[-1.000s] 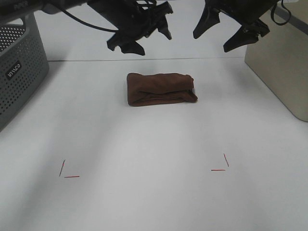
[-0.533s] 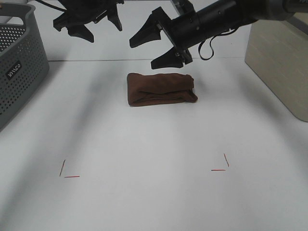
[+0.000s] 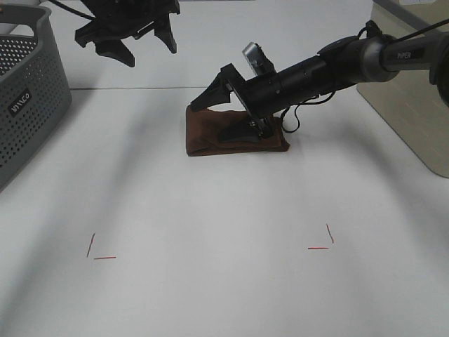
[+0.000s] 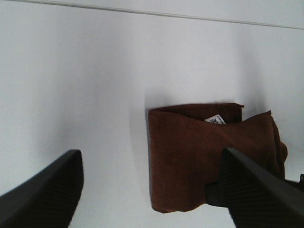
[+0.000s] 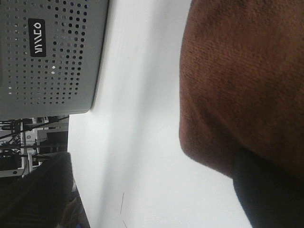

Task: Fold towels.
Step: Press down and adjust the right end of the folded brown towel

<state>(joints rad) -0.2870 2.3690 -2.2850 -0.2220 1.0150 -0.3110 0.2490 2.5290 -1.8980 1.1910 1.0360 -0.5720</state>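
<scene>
White tabletop [image 3: 224, 295] fills my screens, matte and bare apart from thin red corner marks [image 3: 100, 253] near the front edge, with a grey perforated plastic basket [image 3: 28, 98] at the left side. A second ago both my arms hung high behind the dark reddish-brown terry towel [image 3: 203, 137]; since then the right gripper [image 3: 231, 105] has swung across and come down onto it, jaws spread wide, one finger over the far edge and the other lying on the cloth's top. The left gripper [image 3: 130, 38] has pulled back to the left and hovers well above the table, jaws also spread, holding nothing. I read this as an open-jawed press on a bundle already folded into a compact thick rectangle. From my left wrist camera the towel [image 4: 199, 156] looks soft and nubbly, with a small white tag [image 4: 216, 119] peeking from one layer.
</scene>
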